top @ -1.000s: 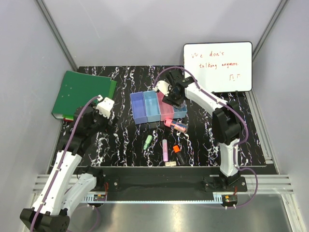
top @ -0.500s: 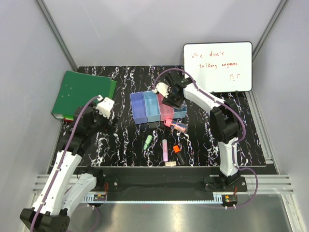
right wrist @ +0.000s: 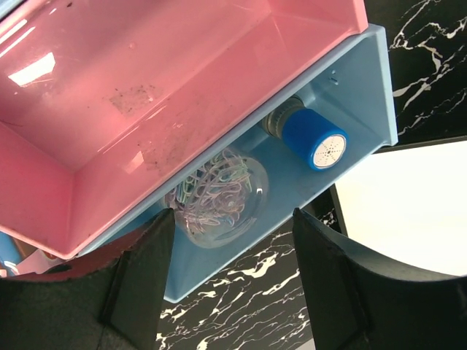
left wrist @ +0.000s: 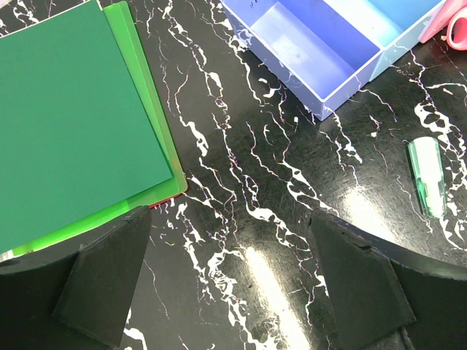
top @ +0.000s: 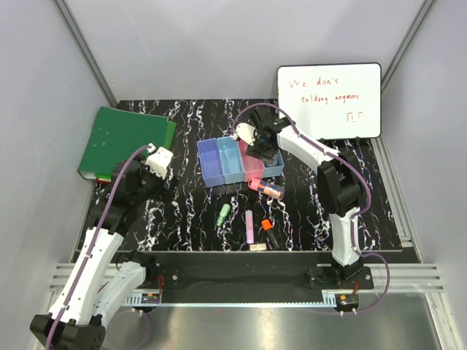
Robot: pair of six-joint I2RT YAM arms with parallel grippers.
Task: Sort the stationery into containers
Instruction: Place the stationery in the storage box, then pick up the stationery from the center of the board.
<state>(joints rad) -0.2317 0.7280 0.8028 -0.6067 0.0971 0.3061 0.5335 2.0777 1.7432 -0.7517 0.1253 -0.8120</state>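
Leftmost, the green binder [top: 124,142] lies flat, and the left gripper [left wrist: 230,240] hangs over bare black table [top: 182,211] just beside the binder's near corner, its claw spread wide and empty. Bare top lies between binder and containers [top: 211,181], so that arm has free room to sweep toward the loose pieces.

Near the front edge lie the green highlighter [top: 223,214], the pink highlighter [top: 249,226], a beige eraser [top: 257,247] and the orange-capped marker [top: 269,232], close together. The pink-capped tube [top: 266,189] rests just in front of the bins.

Further right, the right gripper [right wrist: 232,219] hovers over the light blue bin [right wrist: 365,80], claw released, nothing clamped. The clear jar [right wrist: 219,193], full of paper clips, lies on that bin's floor between the two fingers, with the blue-capped bottle [right wrist: 310,138] beside it in the same compartment. I judge the step in hand to be letting go of the jar and drawing clear.

To do it well, lift straight up with the fingers kept apart. The wall of the pink bin [right wrist: 182,87] runs just beside the jar, and a sideways pull could catch that rim or drag the jar and roll the bottle. The whiteboard [top: 328,91] lies close on the far right, so any swing is better made toward the table's front
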